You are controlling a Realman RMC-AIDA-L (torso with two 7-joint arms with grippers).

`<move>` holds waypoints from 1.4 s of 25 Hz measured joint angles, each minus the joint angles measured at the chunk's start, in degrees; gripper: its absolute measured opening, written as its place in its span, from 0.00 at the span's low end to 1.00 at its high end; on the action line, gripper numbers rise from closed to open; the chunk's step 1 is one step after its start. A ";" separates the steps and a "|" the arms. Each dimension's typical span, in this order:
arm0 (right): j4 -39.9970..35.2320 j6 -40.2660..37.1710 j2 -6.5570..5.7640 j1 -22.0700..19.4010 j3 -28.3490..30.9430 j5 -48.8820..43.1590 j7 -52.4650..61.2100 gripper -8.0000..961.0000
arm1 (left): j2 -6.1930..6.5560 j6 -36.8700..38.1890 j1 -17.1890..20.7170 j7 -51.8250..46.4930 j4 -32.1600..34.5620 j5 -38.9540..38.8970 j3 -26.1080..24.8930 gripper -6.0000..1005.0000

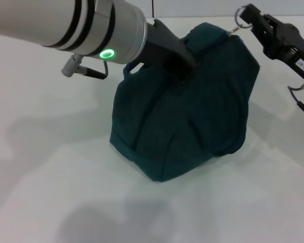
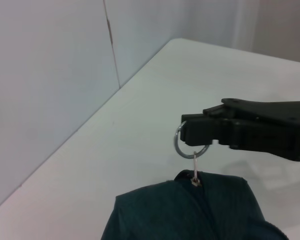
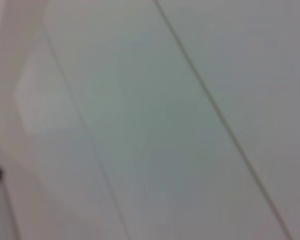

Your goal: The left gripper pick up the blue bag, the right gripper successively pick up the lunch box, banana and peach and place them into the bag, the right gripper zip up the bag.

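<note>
Bag status: the blue bag point(image 1: 187, 121) sits closed and bulging on the white table point(image 1: 50, 167), roughly centre of the head view, slumped into a rounded mound with its top ridge tilted toward the far right. One loop handle point(image 1: 133, 68) is seen on the left side, next to the left arm.

Left gripper point(image 1: 185, 71) is pressed into the fabric at the upper middle of the bag; its fingertips are buried in the folds, so the jaw state cannot be told from any view. A green ring light point(image 1: 108, 53) is lit on the silver wrist.

Right gripper point(image 1: 249, 18) is positioned at the far top corner of the bag, above the table. Its jaws are clamped narrow on the metal ring zip pull point(image 2: 189, 145); the ring is held up, with the slider hanging below it at the very end of the zip seam.

Right wrist view is filled by blurred pale wall panels only.
</note>
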 joint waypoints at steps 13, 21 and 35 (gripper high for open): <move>3.74 6.95 -0.42 -0.59 3.04 1.29 -0.68 0.17 | 0.00 -0.04 2.29 3.28 4.53 -4.43 -1.33 0.05; 3.99 11.07 -0.36 -0.33 3.10 1.01 -0.55 0.17 | 0.00 -0.74 3.11 4.36 4.61 -5.75 -2.82 0.05; 3.58 8.02 -0.31 -2.22 3.84 1.43 -0.74 0.17 | 0.00 -10.80 3.31 6.76 -6.92 -5.34 -3.58 0.05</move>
